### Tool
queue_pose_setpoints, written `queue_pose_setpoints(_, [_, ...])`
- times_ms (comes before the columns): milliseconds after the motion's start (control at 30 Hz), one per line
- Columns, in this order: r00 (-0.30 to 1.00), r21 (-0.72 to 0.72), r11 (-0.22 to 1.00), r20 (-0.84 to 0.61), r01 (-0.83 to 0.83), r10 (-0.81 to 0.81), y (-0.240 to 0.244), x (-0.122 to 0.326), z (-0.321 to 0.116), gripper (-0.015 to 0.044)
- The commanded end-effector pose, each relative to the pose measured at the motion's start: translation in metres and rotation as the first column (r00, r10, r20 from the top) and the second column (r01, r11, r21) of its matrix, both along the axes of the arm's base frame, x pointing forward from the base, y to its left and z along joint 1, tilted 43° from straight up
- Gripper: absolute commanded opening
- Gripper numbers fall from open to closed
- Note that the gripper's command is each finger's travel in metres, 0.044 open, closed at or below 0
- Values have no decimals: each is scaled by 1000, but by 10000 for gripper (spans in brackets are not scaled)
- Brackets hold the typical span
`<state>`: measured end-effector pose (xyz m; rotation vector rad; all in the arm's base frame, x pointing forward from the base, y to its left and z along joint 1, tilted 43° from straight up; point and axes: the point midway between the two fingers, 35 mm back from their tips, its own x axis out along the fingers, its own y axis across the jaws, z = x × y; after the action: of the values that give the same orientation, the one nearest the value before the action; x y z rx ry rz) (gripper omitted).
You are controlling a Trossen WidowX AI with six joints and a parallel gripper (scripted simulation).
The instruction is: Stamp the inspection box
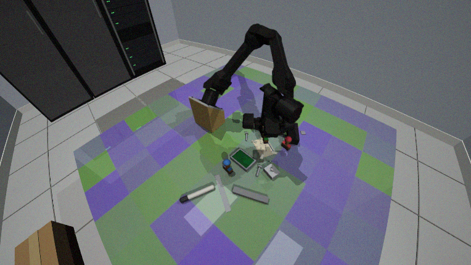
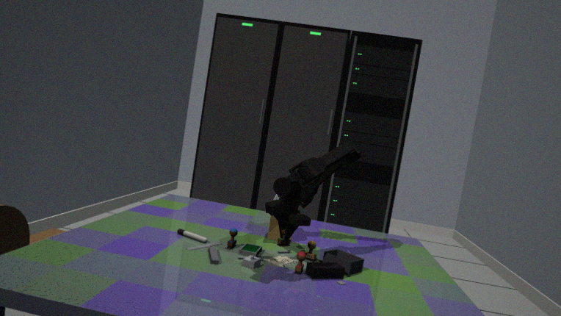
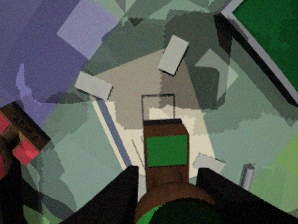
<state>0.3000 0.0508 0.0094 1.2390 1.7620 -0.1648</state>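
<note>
My gripper (image 3: pixel 168 176) (image 2: pixel 288 234) is shut on a wooden stamp (image 3: pixel 166 172) (image 2: pixel 283 242) with a green patch on its block and a green-topped knob. It holds the stamp above the card (image 3: pixel 131 82) (image 1: pixel 259 145) (image 2: pixel 280 259). In the wrist view the box outline (image 3: pixel 158 94) shows just beyond the stamp block, which hides its near part. The stamp's underside is hidden, and I cannot tell whether a print lies beneath. The green ink pad (image 3: pixel 275 37) (image 1: pixel 243 158) (image 2: pixel 250 249) lies beside the card.
A red-knobbed stamp (image 1: pixel 287 142) (image 2: pixel 299 261), a yellow-knobbed stamp (image 2: pixel 310 250) and dark trays (image 2: pixel 324 270) stand near the card. A blue-knobbed stamp (image 1: pixel 227 165) (image 2: pixel 233 238) stands by the pad. A marker (image 1: pixel 199 193), grey bar (image 1: pixel 250 194) and small grey block (image 1: pixel 270 171) lie around. A tan block (image 1: pixel 206 114) stands behind.
</note>
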Motion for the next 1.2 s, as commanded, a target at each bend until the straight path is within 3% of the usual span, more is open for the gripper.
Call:
queue_pose_setpoints(0, [1000,4,1000,-6,5,-5,2,-1,-3,0])
queue_pose_setpoints(1167, [1000,3,1000,-6,6,-6,18,-2,-20,0])
